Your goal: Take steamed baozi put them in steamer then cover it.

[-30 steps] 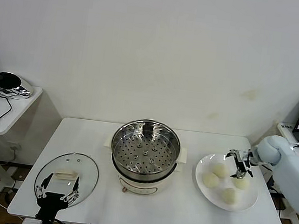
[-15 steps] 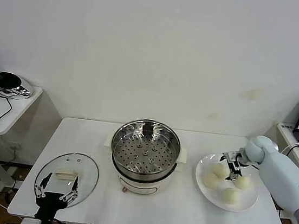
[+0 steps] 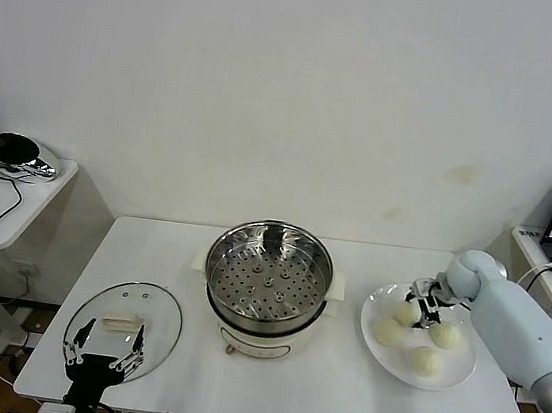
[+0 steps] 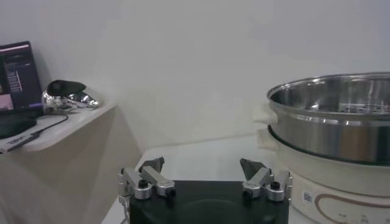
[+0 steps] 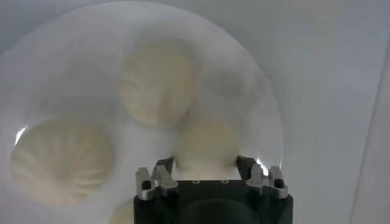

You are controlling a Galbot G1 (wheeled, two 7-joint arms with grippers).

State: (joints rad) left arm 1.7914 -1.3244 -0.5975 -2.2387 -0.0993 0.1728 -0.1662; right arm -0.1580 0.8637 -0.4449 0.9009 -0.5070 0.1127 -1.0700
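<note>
1. The right gripper point(image 3: 427, 310) is low over the white plate point(image 3: 457, 372), its fingers on both sides of one bun point(image 5: 207, 146); a firm grip cannot be told.
2. Four buns lie on this plate, right of the steamer point(image 3: 267, 284).
3. The left gripper point(image 3: 104, 357) is wide open, above the glass lid point(image 3: 131, 318).
</note>
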